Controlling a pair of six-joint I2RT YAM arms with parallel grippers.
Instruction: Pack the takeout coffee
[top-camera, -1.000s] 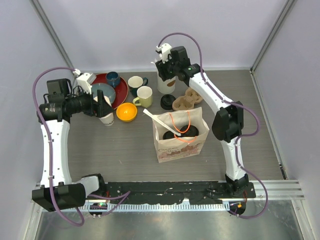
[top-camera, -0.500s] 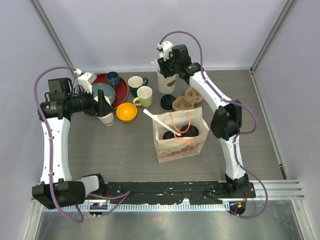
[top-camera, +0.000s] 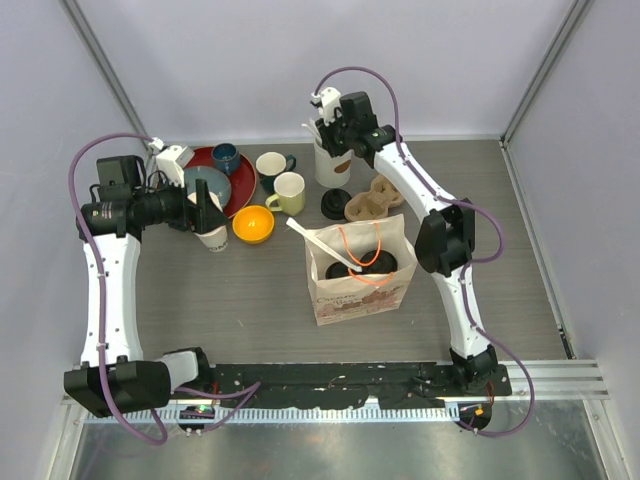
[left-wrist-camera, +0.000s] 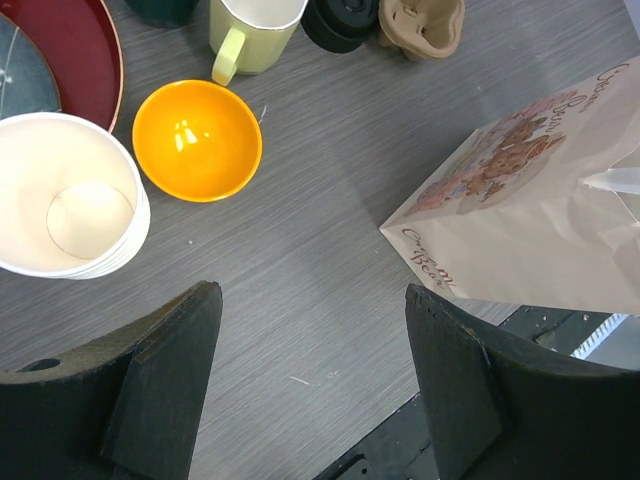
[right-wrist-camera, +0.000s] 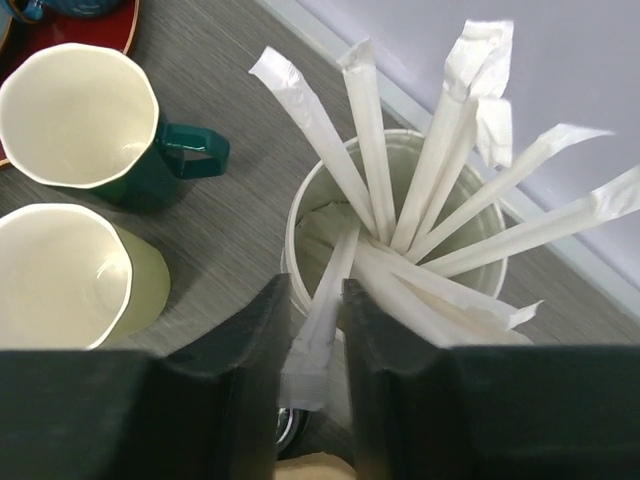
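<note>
R gripper (right-wrist-camera: 315, 300) pinches flat paper-wrapped straw (right-wrist-camera: 310, 352), round tub (right-wrist-camera: 292, 240).

ceramic handled mugs (top-camera: 272, 166): three (dark blue, dark green, pale yellow)
round orange bowl (left-wrist-camera: 197, 139): one
round red plate (top-camera: 243, 182): one
printed brown paper bag (top-camera: 345, 298): one
round black plastic lids (top-camera: 385, 262) inside it: two
moulded cardboard cup carrier (top-camera: 372, 197): one
paper-wrapped white straws (right-wrist-camera: 372, 140) in the tub: about eight (they overlap)

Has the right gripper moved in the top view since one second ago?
Hardly. The right gripper, pinching a wrapped straw, has stayed over the white straw cup.
</note>
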